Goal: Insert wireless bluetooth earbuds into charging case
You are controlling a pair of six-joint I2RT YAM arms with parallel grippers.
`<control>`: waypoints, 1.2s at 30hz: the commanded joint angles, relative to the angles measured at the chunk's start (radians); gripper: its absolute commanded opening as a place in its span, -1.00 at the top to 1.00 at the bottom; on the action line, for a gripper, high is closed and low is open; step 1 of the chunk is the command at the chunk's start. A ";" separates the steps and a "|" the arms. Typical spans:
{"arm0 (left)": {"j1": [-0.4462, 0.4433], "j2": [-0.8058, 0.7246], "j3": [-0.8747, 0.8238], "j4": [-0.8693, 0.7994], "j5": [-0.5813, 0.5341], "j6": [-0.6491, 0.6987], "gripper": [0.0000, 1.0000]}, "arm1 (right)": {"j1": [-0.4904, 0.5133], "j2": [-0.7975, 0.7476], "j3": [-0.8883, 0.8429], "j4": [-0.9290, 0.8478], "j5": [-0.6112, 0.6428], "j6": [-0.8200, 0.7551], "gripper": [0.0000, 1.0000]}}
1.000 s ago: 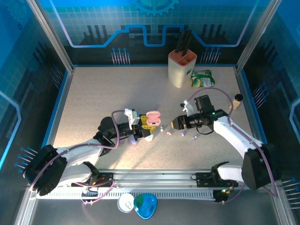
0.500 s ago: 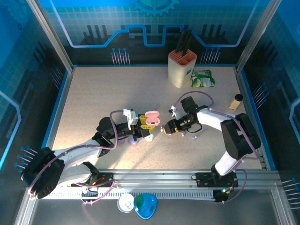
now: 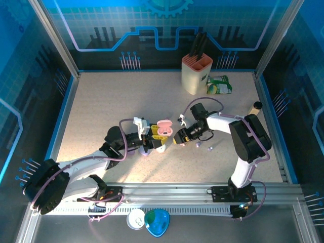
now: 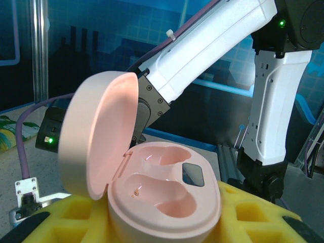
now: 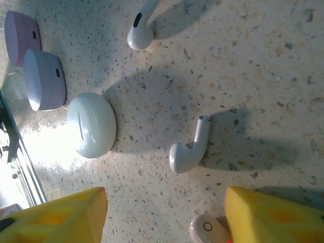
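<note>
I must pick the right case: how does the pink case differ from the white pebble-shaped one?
The pink plastic charging case is open, lid raised; the white glossy pebble-shaped case is closed. The pink one sits in the left pincer; the white one lies free on the speckled table. Both are rounded.

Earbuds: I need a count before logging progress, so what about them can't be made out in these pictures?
Top view: the earbuds by the right gripper are specks, too small to count or tell colours.
Right wrist view: the upper earbud is cut by the top edge; the lower earbud by the bottom edge and a yellow finger.
Left wrist view: the open case blocks the table behind it.
</note>
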 commanded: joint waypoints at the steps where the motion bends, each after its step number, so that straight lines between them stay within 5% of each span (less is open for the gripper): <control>1: 0.007 -0.026 -0.002 0.004 0.019 -0.003 0.32 | 0.004 0.018 0.019 -0.016 -0.027 -0.015 -0.23; 29: 0.007 -0.028 -0.009 0.001 0.038 0.024 0.31 | -0.021 -0.073 -0.120 0.006 0.014 0.130 -0.05; 36: 0.007 -0.022 -0.007 0.001 0.042 0.026 0.31 | -0.019 -0.082 -0.141 0.019 0.024 0.143 0.13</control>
